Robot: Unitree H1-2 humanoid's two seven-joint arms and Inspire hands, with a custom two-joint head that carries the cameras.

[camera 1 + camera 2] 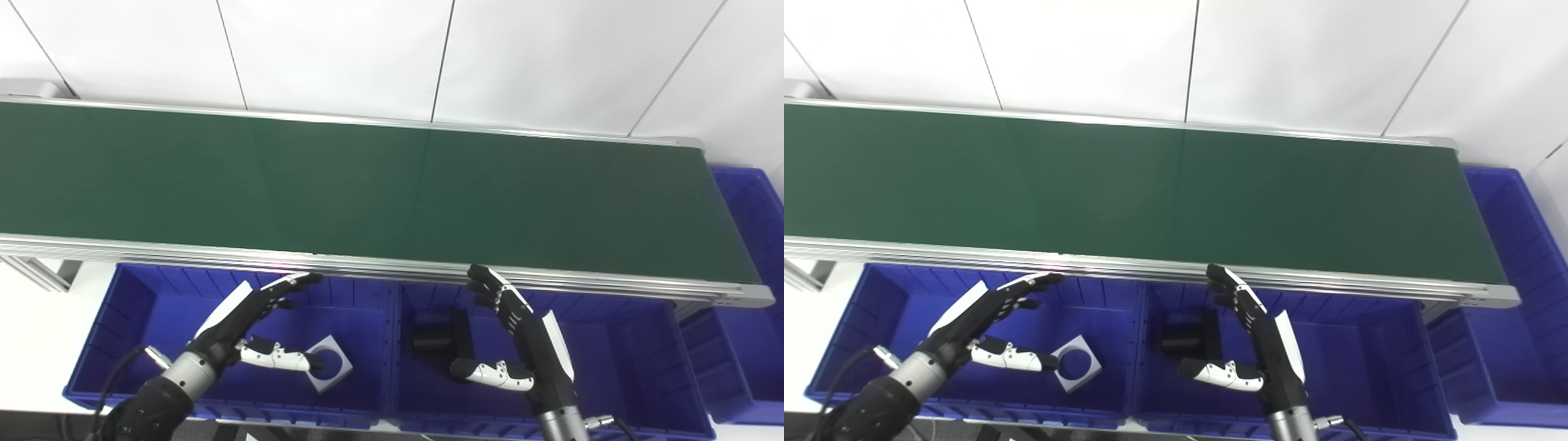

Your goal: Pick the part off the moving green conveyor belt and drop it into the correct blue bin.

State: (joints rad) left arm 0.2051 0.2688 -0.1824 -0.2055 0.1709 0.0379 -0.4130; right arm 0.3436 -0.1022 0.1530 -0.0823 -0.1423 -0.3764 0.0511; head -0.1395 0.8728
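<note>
Green belt [367, 184], grey plate [329, 362] in left bin [122, 306], black block [438, 334] in middle bin [612, 343]

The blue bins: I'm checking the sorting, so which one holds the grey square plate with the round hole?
The left blue bin, under the left hand. The grey plate lies on its floor; the middle bin holds a black part.

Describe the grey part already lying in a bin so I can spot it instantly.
Below the near rail of the green conveyor belt, look into the left blue bin. On its floor, by the left hand, lies a flat grey square plate with a round hole, unlike the black block next door.
</note>
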